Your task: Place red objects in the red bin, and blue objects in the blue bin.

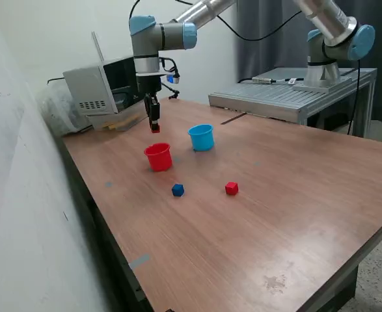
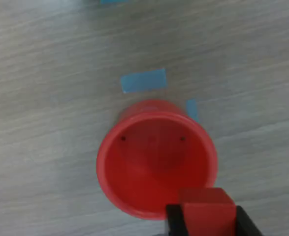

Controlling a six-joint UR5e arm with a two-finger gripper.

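Red cube (image 2: pixel 206 209) is pinched between the gripper (image 1: pixel 155 127) fingers right now, and I've got it hanging over the red bin (image 1: pixel 158 156), above the rim rather than down inside. In the wrist view the cup's mouth sits almost straight below the cube, though the cube lines up nearer one edge of the opening than its middle (close enough for a drop, I reckon, but not dead centre). Holding it high like that makes sense to me: nothing bumps the rim and the cup doesn't get knocked over.

Blue bin (image 1: pixel 202 137) stands just beside the red one, toward the exterior view's right, so I'd want the release to be clean and not bounce sideways.

Still out on the table (image 1: pixel 295 214), nearer the camera than the cups: one blue cube (image 1: pixel 177 189) and another red cube (image 1: pixel 231 188), well apart from each other. I can't see into the blue bin from here. My guess is the blue one comes next.
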